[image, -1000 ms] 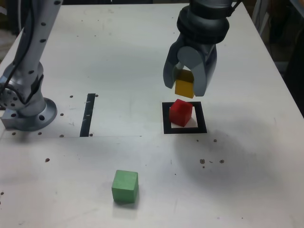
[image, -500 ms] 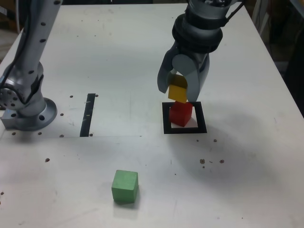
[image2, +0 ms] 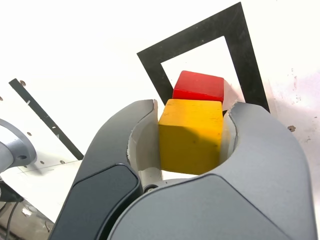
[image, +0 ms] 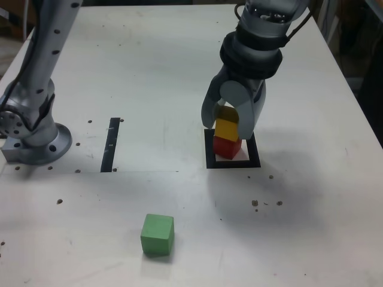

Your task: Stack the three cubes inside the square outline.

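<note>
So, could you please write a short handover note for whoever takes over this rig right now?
Gripper: shut on the yellow cube, directly over the red cube; whether the two touch is unclear.
Red cube: inside the square outline.
Green cube: alone on the table, nearer the camera, untouched.
Done: red placed, yellow brought above it.
Left: release yellow on red, then fetch green and stack it on top.
</note>
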`<move>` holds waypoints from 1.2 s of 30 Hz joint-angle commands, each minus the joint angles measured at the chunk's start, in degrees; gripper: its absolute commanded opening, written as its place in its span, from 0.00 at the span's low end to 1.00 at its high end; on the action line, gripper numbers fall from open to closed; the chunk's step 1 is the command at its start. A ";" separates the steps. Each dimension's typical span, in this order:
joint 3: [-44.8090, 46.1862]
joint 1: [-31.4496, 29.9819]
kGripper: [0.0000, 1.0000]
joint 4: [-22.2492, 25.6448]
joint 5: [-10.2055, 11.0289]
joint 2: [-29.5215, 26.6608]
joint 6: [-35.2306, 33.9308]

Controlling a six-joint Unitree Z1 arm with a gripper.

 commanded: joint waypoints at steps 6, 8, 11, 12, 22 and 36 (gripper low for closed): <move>0.38 0.10 0.33 -0.19 -0.19 0.21 0.09; 0.39 0.17 0.44 -0.11 -0.39 0.21 0.15; 0.44 0.32 0.65 0.04 -0.77 0.17 0.32; 0.45 0.35 0.72 0.08 -0.87 0.15 0.39; 0.80 0.43 0.99 2.50 0.68 -1.41 -0.28; 11.39 -18.32 0.99 3.72 -3.57 -17.46 -18.19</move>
